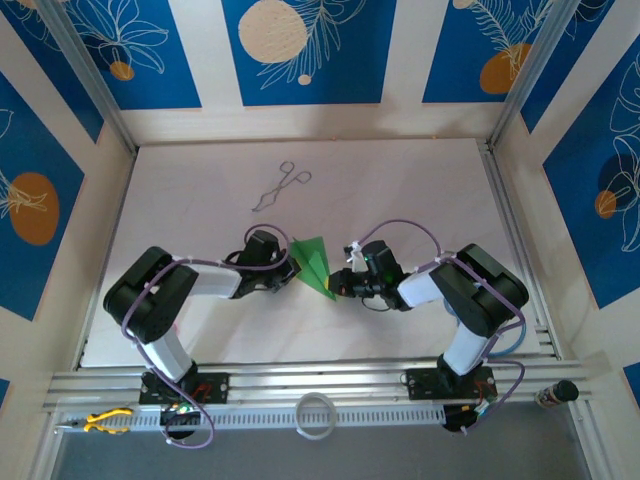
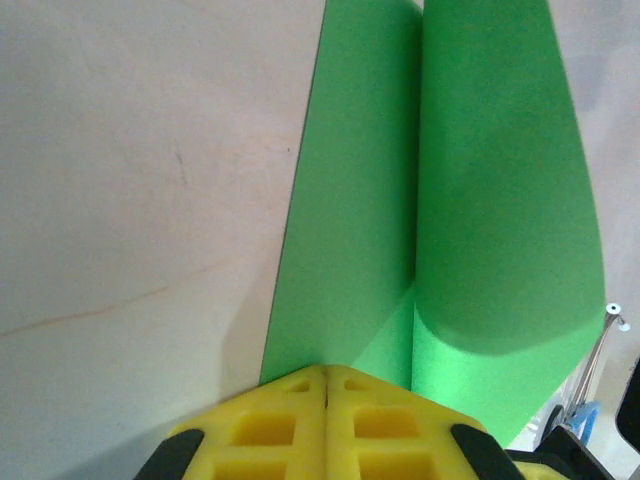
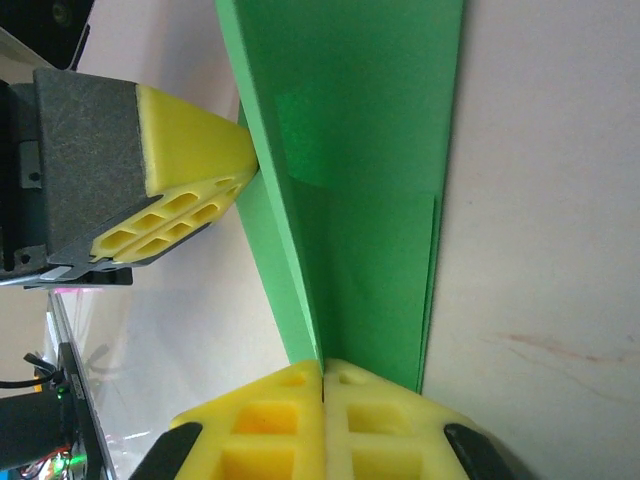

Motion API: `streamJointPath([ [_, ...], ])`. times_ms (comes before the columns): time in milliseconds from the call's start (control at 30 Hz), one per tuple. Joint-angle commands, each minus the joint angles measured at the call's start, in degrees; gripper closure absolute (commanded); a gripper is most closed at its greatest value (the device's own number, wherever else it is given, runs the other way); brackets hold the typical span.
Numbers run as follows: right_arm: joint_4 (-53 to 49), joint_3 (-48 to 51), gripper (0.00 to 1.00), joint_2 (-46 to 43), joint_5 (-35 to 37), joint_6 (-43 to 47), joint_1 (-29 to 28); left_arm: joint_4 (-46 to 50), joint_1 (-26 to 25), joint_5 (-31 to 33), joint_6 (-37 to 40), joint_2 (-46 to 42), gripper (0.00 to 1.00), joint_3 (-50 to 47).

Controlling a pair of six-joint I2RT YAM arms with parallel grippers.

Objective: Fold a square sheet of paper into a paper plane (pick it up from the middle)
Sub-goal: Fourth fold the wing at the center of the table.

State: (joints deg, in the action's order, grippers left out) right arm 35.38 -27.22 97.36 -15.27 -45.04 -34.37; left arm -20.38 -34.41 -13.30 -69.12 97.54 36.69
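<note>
While left pincer [image 2: 327, 373] grips paper plane [image 2: 350, 200], right pincer [image 3: 322, 368] grips too.

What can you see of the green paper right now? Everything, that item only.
The green paper is thin, plain, matte and bright green. It is folded into a narrow pointed wedge with long straight creases, the wide end far and the tip near. It sits mid-table; part lies flat, and one flap rises and curls over in the left wrist view. The left fingers are shut on its left edge and the right fingers are shut on it near the tip. No tears show.
</note>
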Motion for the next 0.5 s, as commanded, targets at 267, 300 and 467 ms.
streamJointPath([
  [267, 1.4, 1.6, 0.98, 0.5, 0.2, -1.7, 0.5, 3.3, -0.3, 2.0, 0.0, -1.3, 0.94, -1.2],
  [300, 1.5, 1.6, 0.98, 0.6, 0.1, -1.7, 0.6, 3.3, -0.3, 2.0, 0.1, -1.3, 0.94, -1.3],
  [467, 1.8, 1.8, 0.98, 1.1, 0.2, -2.2, 0.6, 3.4, -0.4, 2.4, 0.0, -1.6, 0.94, -1.4],
])
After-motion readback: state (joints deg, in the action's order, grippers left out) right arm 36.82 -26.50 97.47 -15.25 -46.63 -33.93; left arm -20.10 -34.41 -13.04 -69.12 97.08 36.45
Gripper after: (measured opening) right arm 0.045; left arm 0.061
